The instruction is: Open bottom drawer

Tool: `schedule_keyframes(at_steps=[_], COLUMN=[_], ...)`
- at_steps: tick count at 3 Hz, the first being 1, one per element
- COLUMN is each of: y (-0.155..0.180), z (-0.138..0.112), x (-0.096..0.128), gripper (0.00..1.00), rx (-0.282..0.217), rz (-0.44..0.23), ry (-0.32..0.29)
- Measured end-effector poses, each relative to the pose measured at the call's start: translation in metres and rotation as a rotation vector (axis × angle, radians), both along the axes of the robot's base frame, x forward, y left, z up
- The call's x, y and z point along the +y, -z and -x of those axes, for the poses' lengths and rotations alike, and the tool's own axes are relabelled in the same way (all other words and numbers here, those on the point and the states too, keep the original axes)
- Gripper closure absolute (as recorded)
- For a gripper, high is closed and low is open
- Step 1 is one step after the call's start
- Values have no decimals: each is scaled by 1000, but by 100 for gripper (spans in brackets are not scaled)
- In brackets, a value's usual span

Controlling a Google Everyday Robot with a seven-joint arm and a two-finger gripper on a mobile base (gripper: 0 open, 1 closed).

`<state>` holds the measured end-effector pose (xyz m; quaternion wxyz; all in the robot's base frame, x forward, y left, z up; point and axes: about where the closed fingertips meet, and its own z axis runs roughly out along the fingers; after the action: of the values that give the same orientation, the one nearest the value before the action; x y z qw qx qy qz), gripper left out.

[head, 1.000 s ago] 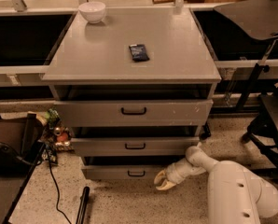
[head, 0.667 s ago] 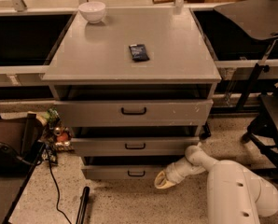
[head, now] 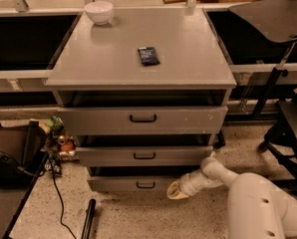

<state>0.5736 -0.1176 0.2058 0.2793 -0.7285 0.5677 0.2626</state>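
Gripper [head: 175,191] low beside bottom drawer [head: 133,184]

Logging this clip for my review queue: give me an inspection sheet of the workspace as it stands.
Surface: grey cabinet top, white bowl at back left, dark packet near the middle.
Job's things: bottom drawer, inside not visible; its handle not held.
Clutter: colourful items on the floor left of the cabinet; black rod in front.
Grippers: claw low at the bottom drawer's right end, right of the handle.
Cables: black cable on the floor at left.
Surroundings: dark bag left, chair right.
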Motion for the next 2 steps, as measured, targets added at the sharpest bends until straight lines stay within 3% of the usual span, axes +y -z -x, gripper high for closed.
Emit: schedule_keyframes(at_steps=[1, 2], y=[-4, -3], z=[-11, -21], x=[-14, -24], gripper=[38, 15], rx=[-73, -109], rz=[14, 15], ry=[96, 153])
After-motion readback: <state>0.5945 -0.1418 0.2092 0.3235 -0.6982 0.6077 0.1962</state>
